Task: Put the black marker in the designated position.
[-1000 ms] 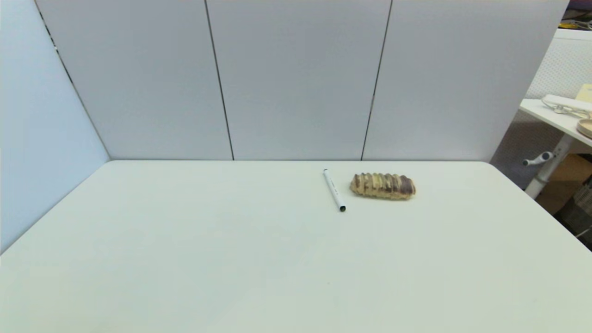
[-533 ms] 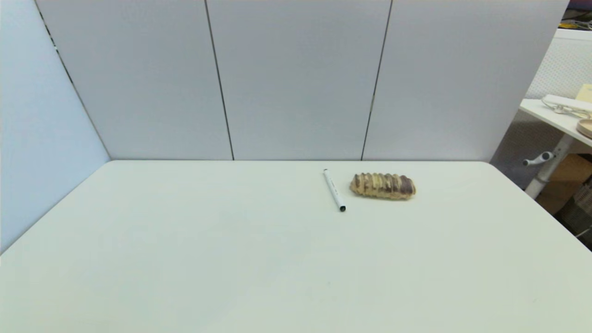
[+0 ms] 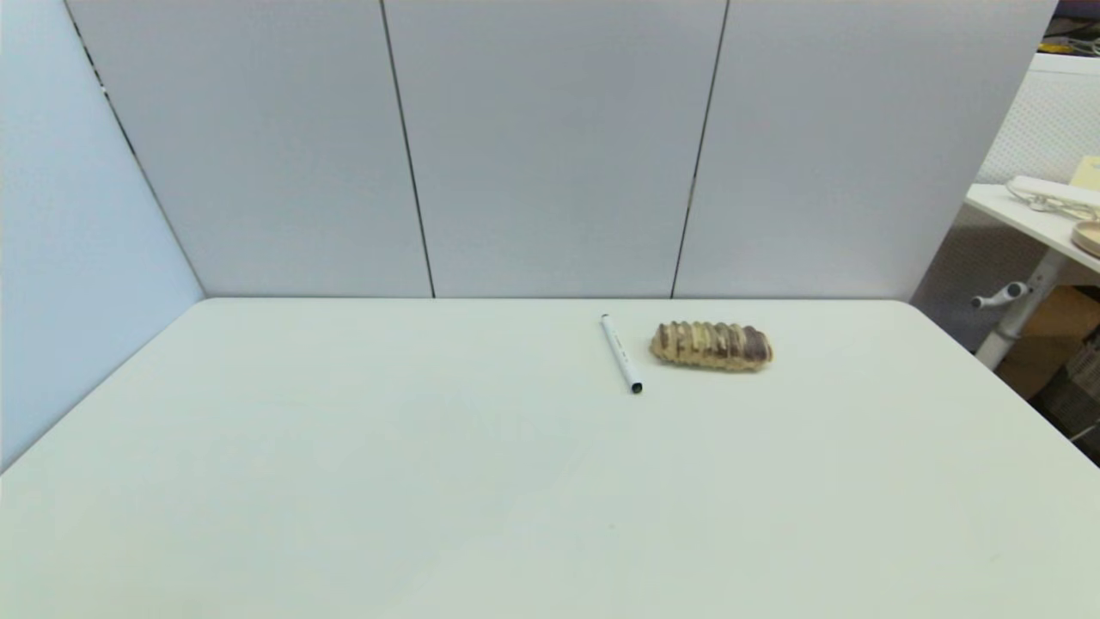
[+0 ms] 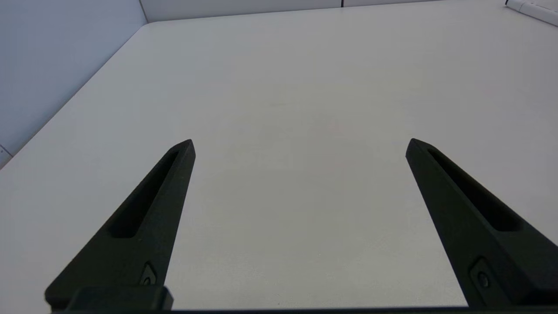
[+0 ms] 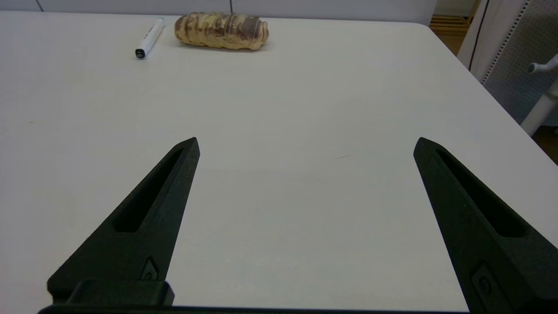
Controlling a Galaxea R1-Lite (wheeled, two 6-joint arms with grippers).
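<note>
Left gripper (image 4: 300,146), right gripper (image 5: 306,144) low over table (both spread wide, empty).

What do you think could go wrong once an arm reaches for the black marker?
The black marker lies close beside the bread loaf, so a wide-open right gripper might nudge the loaf. The round barrel could roll away if bumped. The left gripper sits farther away.
</note>
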